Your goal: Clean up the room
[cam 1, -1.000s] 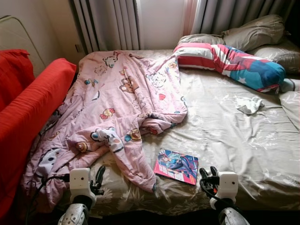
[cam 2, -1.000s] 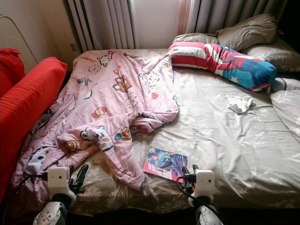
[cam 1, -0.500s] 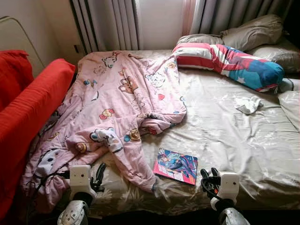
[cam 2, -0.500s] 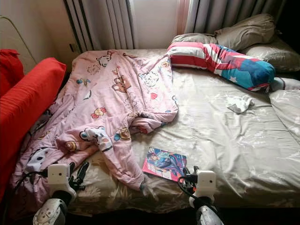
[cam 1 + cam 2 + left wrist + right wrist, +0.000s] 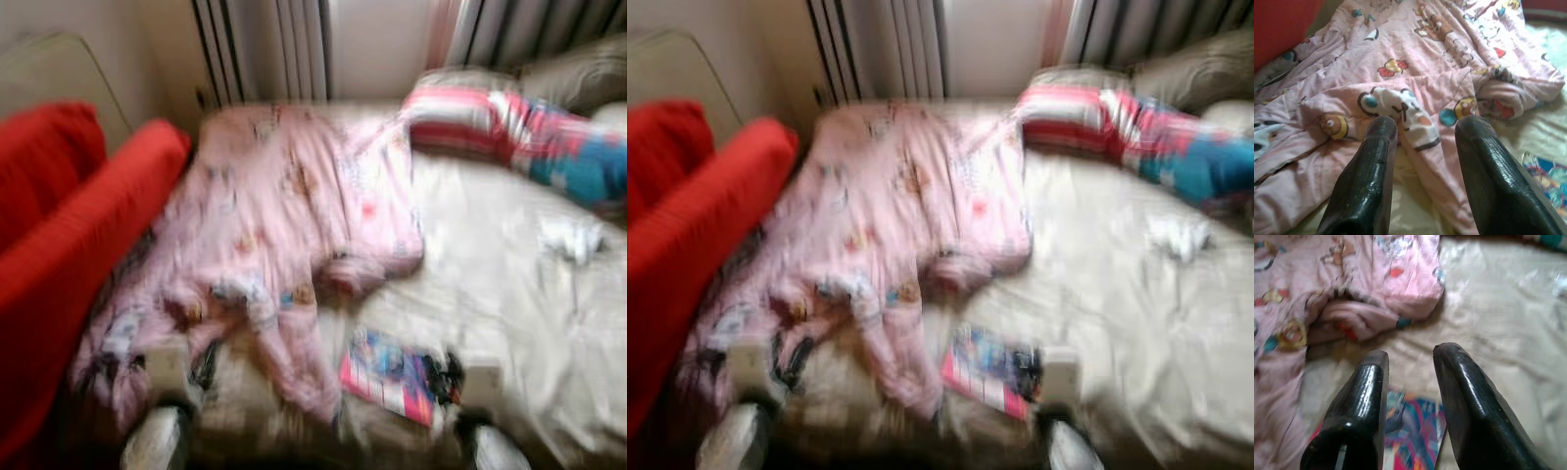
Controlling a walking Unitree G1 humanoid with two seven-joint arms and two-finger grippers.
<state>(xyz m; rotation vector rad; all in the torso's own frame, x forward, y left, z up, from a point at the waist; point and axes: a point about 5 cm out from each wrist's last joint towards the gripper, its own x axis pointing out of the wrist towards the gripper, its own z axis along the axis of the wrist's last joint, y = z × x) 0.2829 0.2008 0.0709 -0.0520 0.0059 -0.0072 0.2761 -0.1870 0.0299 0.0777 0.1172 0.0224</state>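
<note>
Little of the tidying looks done. The bed (image 5: 1136, 323) is unmade: a pink cartoon-print blanket (image 5: 294, 225) lies crumpled across its left half, spilling toward the red sofa (image 5: 69, 245). A striped pillow (image 5: 1117, 127) sits by the headboard, a colourful book (image 5: 1410, 426) lies near the foot edge, and a small white cloth (image 5: 568, 235) lies further right. The head views are blurred. The left gripper (image 5: 1422, 129) hangs over the blanket, the right gripper (image 5: 1408, 357) above the book; both have jaws parted, holding nothing.
</note>
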